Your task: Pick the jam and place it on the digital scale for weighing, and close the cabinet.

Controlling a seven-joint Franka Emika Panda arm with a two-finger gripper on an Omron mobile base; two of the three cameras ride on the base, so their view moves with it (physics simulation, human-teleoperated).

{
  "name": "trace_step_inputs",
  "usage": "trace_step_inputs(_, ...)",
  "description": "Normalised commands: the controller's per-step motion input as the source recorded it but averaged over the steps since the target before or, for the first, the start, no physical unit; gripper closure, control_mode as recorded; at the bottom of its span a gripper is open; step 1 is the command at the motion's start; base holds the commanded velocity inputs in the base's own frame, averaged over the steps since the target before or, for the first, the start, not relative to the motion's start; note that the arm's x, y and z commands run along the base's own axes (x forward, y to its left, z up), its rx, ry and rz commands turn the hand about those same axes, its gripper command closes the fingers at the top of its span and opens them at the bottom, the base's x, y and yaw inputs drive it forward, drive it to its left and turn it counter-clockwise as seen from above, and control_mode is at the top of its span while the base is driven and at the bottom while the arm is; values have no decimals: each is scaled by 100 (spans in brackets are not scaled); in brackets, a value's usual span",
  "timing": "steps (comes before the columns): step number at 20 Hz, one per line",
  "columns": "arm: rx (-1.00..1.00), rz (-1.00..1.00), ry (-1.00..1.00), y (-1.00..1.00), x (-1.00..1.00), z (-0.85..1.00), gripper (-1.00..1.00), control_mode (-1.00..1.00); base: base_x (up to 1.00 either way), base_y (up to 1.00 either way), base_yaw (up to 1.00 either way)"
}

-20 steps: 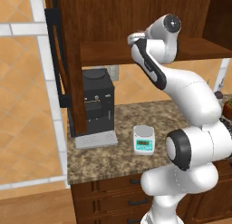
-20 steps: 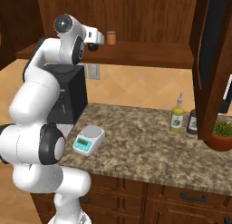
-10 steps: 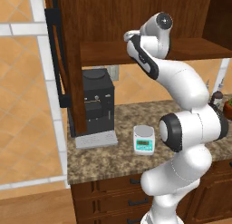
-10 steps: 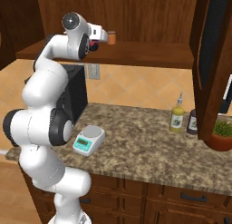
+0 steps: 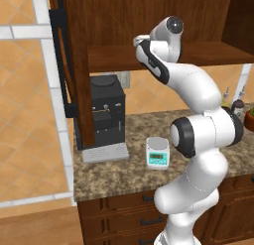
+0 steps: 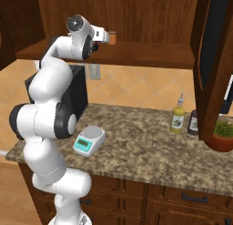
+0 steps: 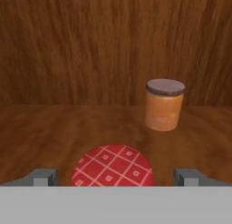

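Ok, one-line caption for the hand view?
Open gripper straddling the red-topped jam on the cabinet shelf, orange jar behind.

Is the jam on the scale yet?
No, the scale has a bare plate on the counter, while the jam sits on the cabinet shelf between the open pincer fingertips.
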Motion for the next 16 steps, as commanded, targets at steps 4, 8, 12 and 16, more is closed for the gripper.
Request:
trace_step_inputs(4, 0, 0, 0, 2, 30, -8, 100, -100, 0, 0, 0)
trace_step_inputs(8, 0, 0, 0, 7, 14, -16, 100, -100, 0, 0, 0)
trace_step_inputs(12, 0, 0, 0, 4, 2, -22, 100, -100, 0, 0, 0)
trace_step_inputs(16, 10, 11, -7, -12, -53, -18, 100, -100, 0, 0, 0)
